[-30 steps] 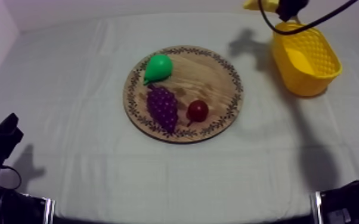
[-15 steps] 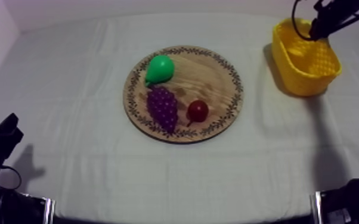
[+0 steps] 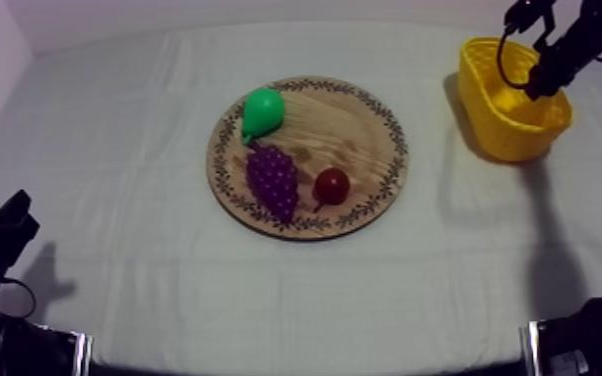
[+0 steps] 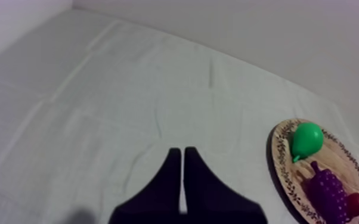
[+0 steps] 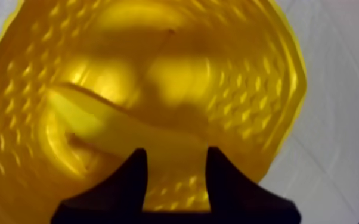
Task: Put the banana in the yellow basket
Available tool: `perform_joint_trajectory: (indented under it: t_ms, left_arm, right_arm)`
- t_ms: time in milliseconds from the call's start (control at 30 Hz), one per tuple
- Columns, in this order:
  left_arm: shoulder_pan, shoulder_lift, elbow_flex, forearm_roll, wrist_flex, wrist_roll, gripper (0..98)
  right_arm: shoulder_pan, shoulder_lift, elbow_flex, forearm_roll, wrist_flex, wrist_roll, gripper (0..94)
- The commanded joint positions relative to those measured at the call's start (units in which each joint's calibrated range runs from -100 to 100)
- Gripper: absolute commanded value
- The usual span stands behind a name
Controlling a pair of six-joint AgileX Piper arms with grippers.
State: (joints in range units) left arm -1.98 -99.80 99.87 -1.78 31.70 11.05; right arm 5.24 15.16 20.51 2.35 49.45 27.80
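Overhead, top view: a round wooden board with a patterned rim (image 3: 397,150) lies in the middle of the tabletop (image 3: 115,150), which is under a grey-white cloth. The board bears a green toy pear (image 3: 263,112) at its far left, a purple bunch of grapes (image 3: 272,180) just beside the pear on the near side, and a small red fruit (image 3: 332,185) beside the grapes. A yellow perforated basket (image 3: 495,120) stands at the far right, well apart from the board. My right claw (image 3: 543,82) reaches down over the basket's opening. My left claw (image 3: 7,228) sits low at the near left edge.

Left wrist view: my left claw (image 4: 182,152) has its two black fingers pressed together as a narrow wedge, gripping nothing, over bare cloth. The board (image 4: 277,161), pear (image 4: 307,140), grapes (image 4: 328,190) and red fruit (image 4: 355,204) lie beyond it.

Right wrist view: my right claw (image 5: 177,156) is down inside the basket (image 5: 247,77). Its fingers are parted only as wide as the curved yellow toy banana (image 5: 110,119) and closed round one end of it. The banana is within the basket walls; whether it touches the floor I cannot tell.
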Motion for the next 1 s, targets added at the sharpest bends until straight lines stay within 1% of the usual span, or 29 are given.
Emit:
perform_joint_trajectory:
  t_ms: [0, 100, 167, 200, 267, 333, 400, 500, 600, 733, 867, 967]
  left_arm:
    - [-0.01, -0.03, 0.02, 0.0, -0.01, -0.02, 0.1]
    - [-0.01, -0.03, 0.02, 0.0, -0.01, -0.01, 0.1]
    - [-0.01, -0.03, 0.02, 0.0, -0.01, -0.01, 0.1]
    - [-0.01, -0.03, 0.02, 0.0, -0.01, -0.01, 0.1]
    - [-0.01, -0.03, 0.02, 0.0, -0.01, -0.01, 0.1]
    - [-0.01, -0.03, 0.02, 0.0, -0.01, 0.0, 0.1]
    - [-0.01, -0.03, 0.02, 0.0, -0.01, 0.01, 0.1]
    - [-0.01, -0.03, 0.02, 0.0, -0.01, -0.01, 0.1]
    - [-0.01, -0.03, 0.02, 0.0, -0.01, 0.0, 0.1]
    - [-0.01, -0.03, 0.02, 0.0, -0.01, 0.01, 0.1]
    - [-0.01, -0.03, 0.02, 0.0, -0.01, 0.01, 0.1]
    - [-0.01, -0.03, 0.02, 0.0, -0.01, 0.01, 0.1]
  right_arm:
    - [0.04, 0.09, 0.16, -0.34, -0.28, 0.04, 32.0]
    - [0.0, -0.17, 0.63, -0.34, -1.12, -0.15, 30.9]
    - [-0.1, -0.81, 1.09, -0.14, -1.76, -0.57, 28.4]
    - [-0.12, -1.32, 1.3, -0.14, -2.06, -0.76, 26.2]
    - [-0.19, -2.8, 1.79, -0.06, -2.6, -1.53, 15.0]
    - [-0.29, -4.98, 2.34, -0.09, -2.79, -2.51, 7.7]
    - [-0.44, -7.82, 2.89, -0.27, -2.46, -3.49, 4.1]
    - [-0.83, -13.05, 4.05, -0.81, -1.91, -5.5, 1.8]
    - [-1.21, -19.24, 6.66, -1.04, -3.01, -9.71, 1.1]
    - [-2.09, -28.86, 13.92, -0.36, -7.15, -16.7, 0.8]
    - [-4.0, -39.87, 25.24, 1.1, -12.32, -21.53, 0.7]
    - [-4.85, -48.69, 34.45, 0.57, -15.78, -23.38, 0.7]
